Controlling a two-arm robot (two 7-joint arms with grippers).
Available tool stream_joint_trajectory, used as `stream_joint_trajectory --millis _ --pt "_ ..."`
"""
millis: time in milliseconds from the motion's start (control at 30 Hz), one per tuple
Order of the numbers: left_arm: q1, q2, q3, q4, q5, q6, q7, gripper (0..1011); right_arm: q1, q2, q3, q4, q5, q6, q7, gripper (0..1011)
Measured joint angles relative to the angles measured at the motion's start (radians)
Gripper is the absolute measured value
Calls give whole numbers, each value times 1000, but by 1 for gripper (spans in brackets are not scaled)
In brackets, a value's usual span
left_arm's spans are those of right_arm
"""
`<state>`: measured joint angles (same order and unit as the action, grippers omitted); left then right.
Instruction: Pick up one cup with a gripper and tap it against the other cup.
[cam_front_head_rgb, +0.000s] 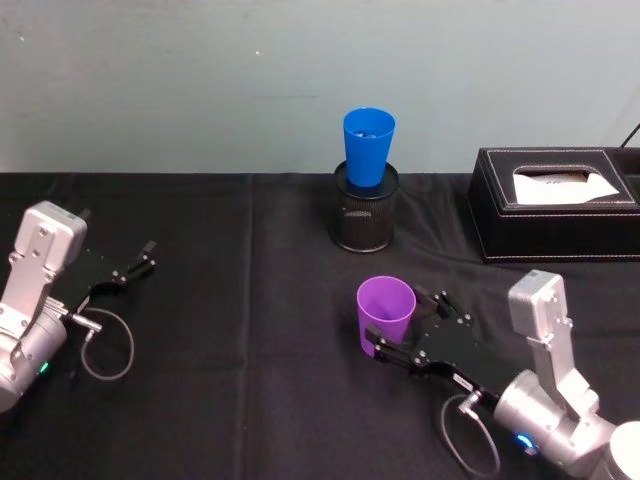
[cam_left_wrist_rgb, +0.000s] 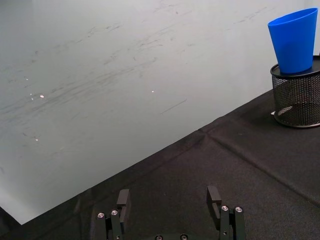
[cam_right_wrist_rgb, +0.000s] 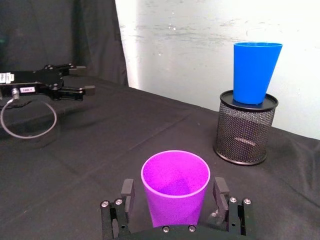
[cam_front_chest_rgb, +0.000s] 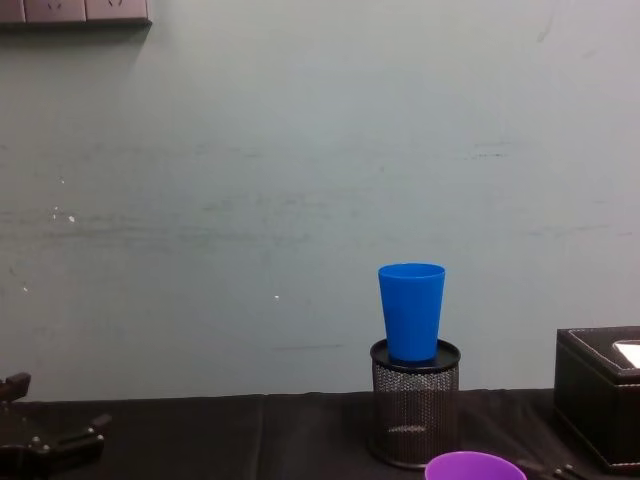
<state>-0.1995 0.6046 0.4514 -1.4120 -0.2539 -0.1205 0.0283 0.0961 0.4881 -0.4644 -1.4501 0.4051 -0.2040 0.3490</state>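
Our right tool (cam_front_head_rgb: 408, 324), spread open, straddles the purple cup (cam_front_head_rgb: 385, 308) on the near bench (cam_front_head_rgb: 250, 400), not yet gripping. We judge lifting it and tapping the blue cup (cam_front_head_rgb: 368, 145), far on top of the mesh holder (cam_front_head_rgb: 365, 218), still to do. Our left tool (cam_front_head_rgb: 135, 262) sits parked left, open and empty.

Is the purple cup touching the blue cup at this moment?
Apart. The head view shows black cloth between the purple cup and the blue cup, which stands on top of the mesh holder.

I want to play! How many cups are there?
2. The purple cup stands on the table between the open fingers of the right gripper; the blue cup sits upright on top of the mesh holder by the wall.
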Motion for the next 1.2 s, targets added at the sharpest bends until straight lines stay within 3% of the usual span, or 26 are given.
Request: stream_joint_trajectory --millis 400,700,1000,1200 --pt "0 0 0 0 0 0 0 1000 62 -70 -3 90 -24 -4 31 1003" --pt "0 0 0 0 0 0 0 1000 58 -67 -3 85 -24 -4 30 995" --pt "0 0 0 0 0 0 0 1000 56 -65 -2 81 -24 -3 24 795" --pt "0 0 0 0 0 0 0 1000 55 -65 -2 79 -24 -3 23 757"
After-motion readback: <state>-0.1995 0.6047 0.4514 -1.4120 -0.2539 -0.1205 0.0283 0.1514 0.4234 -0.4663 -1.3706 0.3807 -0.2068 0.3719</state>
